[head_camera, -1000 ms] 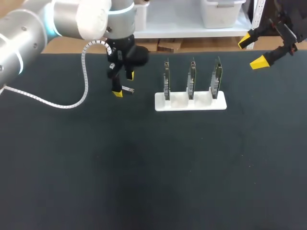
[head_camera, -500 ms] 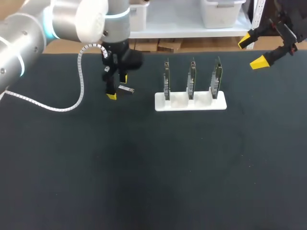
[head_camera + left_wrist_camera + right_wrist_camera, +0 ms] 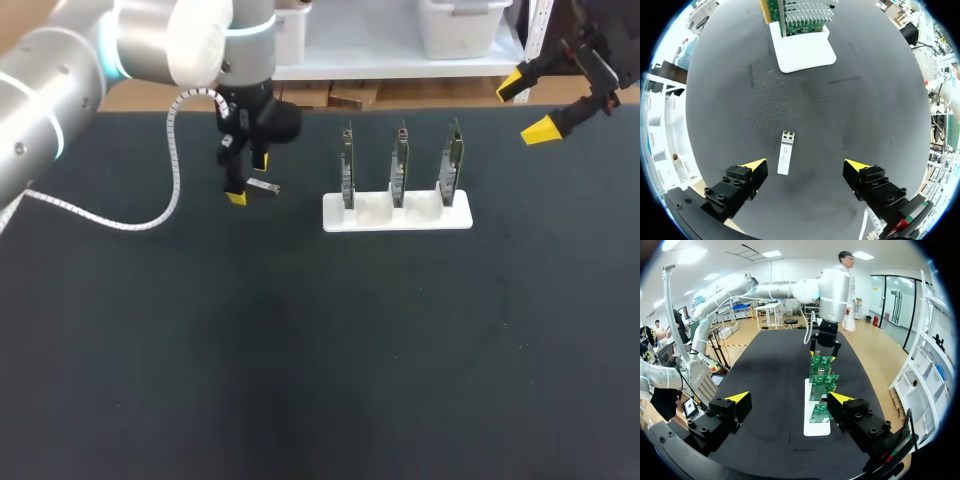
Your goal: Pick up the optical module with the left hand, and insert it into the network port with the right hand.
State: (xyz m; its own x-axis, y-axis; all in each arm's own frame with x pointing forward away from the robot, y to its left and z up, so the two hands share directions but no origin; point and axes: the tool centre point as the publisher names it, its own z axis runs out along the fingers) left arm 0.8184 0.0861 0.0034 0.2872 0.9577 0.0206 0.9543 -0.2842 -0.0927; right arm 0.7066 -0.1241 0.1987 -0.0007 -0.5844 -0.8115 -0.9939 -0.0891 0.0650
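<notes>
My left pincer (image 3: 806, 166) hangs wide open and empty over the optical module (image 3: 785, 159), which lies flat between its fingers, nearer one of them. I judge the pickup not yet made; next I should lower and close. Ahead stands the white card rack (image 3: 802, 50) on the dark table (image 3: 880, 100). My right pincer (image 3: 527, 107), open and empty, hangs well apart.

the left gripper (image 3: 247, 180) hangs low over the dark table (image 3: 300, 350), fingers spread, a small silver module (image 3: 264, 186) seemingly lying between them. beside it a white stand (image 3: 397, 213) holds three upright green boards (image 3: 401, 160). the right gripper (image 3: 527, 106) hovers at the table's far edge, fingers wide apart.
</notes>
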